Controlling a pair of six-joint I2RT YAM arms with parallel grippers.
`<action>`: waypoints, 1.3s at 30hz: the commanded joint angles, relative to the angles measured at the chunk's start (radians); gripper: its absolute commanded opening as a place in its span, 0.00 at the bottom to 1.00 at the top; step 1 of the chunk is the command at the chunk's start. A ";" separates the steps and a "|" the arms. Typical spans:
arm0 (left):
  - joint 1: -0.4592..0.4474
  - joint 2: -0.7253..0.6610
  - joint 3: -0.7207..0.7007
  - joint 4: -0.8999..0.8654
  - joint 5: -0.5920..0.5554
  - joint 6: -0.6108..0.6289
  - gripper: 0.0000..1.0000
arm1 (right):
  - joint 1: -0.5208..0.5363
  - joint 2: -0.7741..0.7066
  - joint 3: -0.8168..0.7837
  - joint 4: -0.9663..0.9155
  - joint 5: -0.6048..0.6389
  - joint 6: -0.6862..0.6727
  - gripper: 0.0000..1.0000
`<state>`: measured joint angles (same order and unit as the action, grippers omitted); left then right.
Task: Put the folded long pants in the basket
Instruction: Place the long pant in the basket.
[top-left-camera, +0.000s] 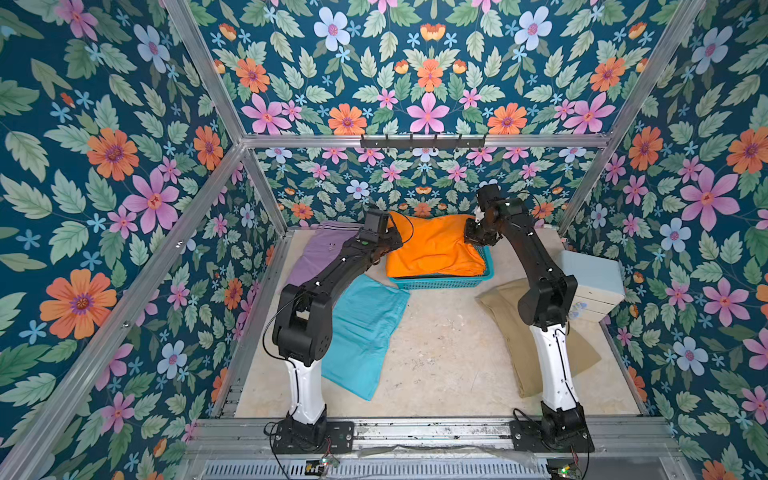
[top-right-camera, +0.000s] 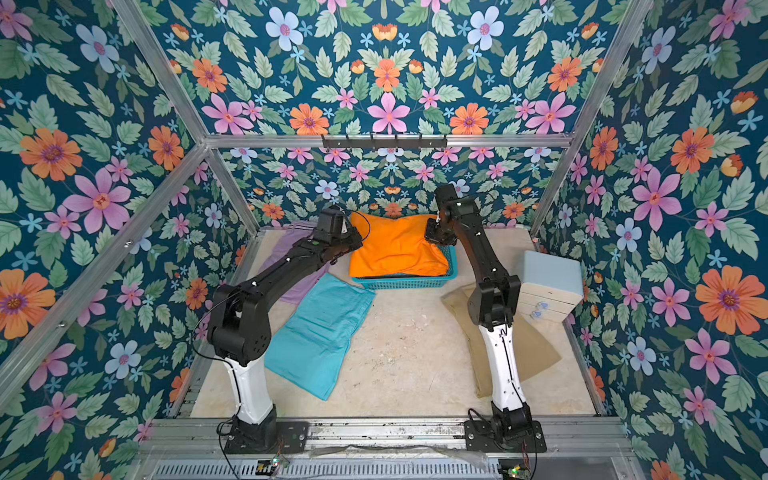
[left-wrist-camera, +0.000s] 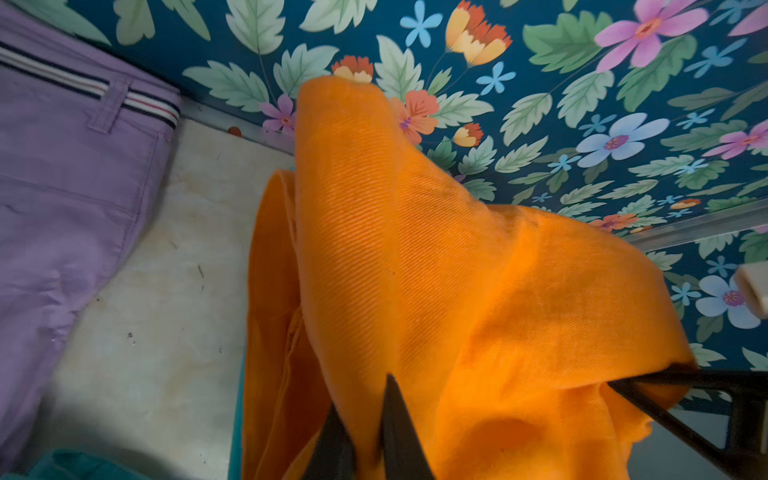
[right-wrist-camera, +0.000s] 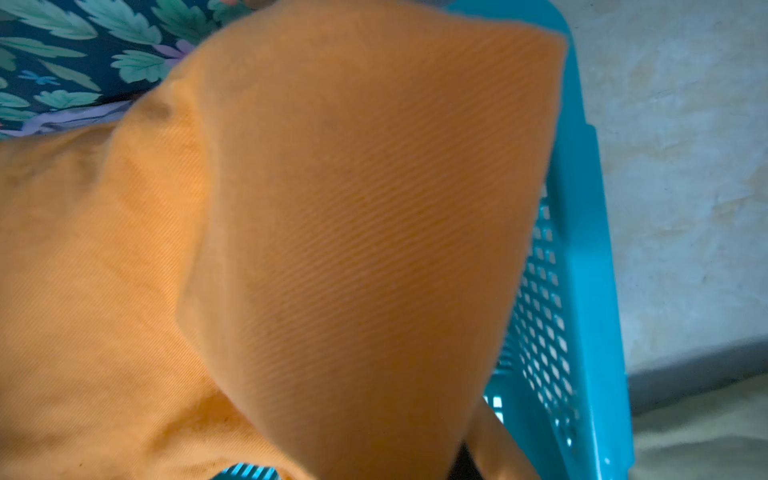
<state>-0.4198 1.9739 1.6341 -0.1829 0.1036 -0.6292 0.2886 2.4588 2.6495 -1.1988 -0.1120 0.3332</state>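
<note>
Orange pants (top-left-camera: 432, 245) are noted over the basket (top-left-camera: 440, 283), covering most of its opening. Their near edge is tucked just inside the basket's near rim and their far edge is raised above its far rim. The left claw (top-left-camera: 395, 237) is found at the pants' far corner on the basket's left side. In the left wrist view its jaws are drawn narrow, with a fold of orange cloth pinched between the dark fingers (left-wrist-camera: 395, 415). The right claw (top-left-camera: 473, 235) is set at the far corner on the basket's right side, closed narrow on the cloth there. In the right wrist view its fingers are almost wholly hidden by draped orange cloth. Turquoise pants (top-left-camera: 365, 332) are laid flat on the bench (top-left-camera: 449, 353), near-left of the basket. Lilac pants (top-left-camera: 320, 253) are seen left of the basket, partly covered by the left arm. Khaki pants (top-left-camera: 503, 316) are seen near-right of it, partly under the right arm. A pale-blue drawer box (top-left-camera: 590, 274) is placed right of the basket, apart from it.
</note>
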 joint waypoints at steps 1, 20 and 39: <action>-0.003 0.038 0.031 0.010 0.008 -0.024 0.00 | -0.017 0.023 0.005 -0.023 0.029 -0.006 0.00; -0.024 0.170 0.100 -0.095 -0.026 -0.015 0.00 | -0.025 0.083 -0.085 -0.009 0.078 0.019 0.00; -0.023 0.036 0.238 -0.245 -0.057 0.096 0.57 | -0.060 -0.033 -0.065 0.001 0.119 0.036 0.43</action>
<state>-0.4423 2.0228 1.8675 -0.3847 0.0494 -0.5724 0.2371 2.4203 2.5904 -1.2049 0.0242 0.3534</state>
